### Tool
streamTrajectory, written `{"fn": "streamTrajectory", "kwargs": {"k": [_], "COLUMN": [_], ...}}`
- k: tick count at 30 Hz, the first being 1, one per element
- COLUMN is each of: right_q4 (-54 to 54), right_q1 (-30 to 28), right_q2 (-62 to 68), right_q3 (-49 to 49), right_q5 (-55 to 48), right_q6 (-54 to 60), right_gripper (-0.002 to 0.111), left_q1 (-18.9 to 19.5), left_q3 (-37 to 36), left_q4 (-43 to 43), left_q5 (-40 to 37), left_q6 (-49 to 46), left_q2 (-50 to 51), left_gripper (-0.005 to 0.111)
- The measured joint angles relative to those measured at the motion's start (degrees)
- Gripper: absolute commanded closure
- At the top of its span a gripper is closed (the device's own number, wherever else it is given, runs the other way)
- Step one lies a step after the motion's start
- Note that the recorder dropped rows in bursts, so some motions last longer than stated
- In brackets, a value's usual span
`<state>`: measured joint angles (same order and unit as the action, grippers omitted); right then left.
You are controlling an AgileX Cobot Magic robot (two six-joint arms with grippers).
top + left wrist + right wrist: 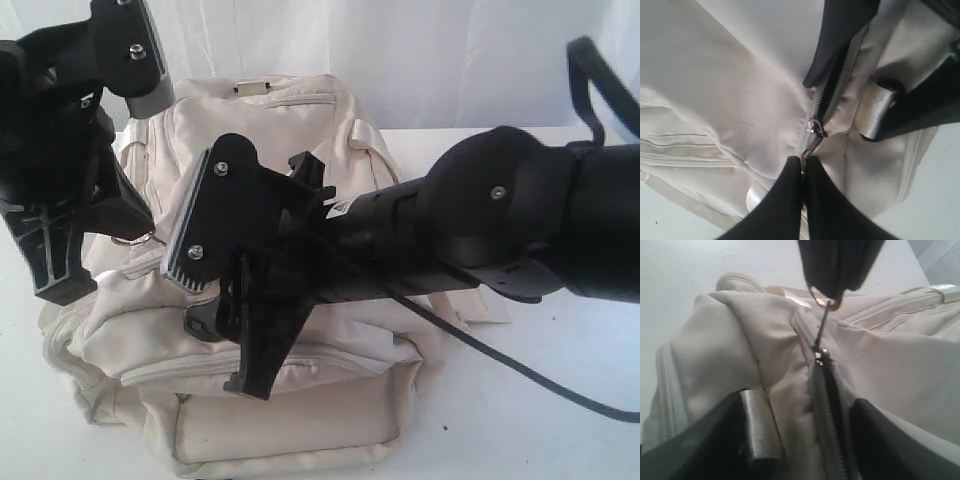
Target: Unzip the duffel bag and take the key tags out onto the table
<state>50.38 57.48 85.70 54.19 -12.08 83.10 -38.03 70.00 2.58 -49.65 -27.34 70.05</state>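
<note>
White worktop, bag mid-frame: left gripper clenched on zip pull, right gripper splayed astride zip; zip partly open, key tags unseen, not yet out.

A large cream duffel bag sits on a white tabletop, in front of a white curtain. Two black robot arms lean over it. The left gripper meets the bag's upper left side, beside a small metal ring. The right arm reaches across from the right, and the right gripper is pressed onto the bag's middle. A black cable hangs from the right arm.
</note>
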Motion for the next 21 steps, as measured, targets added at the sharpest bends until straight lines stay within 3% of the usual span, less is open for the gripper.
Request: {"fn": "streamTrajectory", "kwargs": {"k": [12, 21], "right_q4": [0.00, -3.94], "right_q1": [0.22, 0.22], "right_q2": [0.75, -1.22], "right_q3": [0.00, 0.00], "right_q5": [4.74, 1.02], "right_q6": [-6.58, -10.01], "right_gripper": [0.108, 0.108], "left_q1": [0.00, 0.00], "left_q3": [-5.00, -7.77], "left_q4": [-0.88, 1.70], "left_q5": [2.81, 6.36], "left_q6": [-1.60, -1.18], "left_q2": [0.00, -0.08], "left_gripper": [0.107, 0.107]}}
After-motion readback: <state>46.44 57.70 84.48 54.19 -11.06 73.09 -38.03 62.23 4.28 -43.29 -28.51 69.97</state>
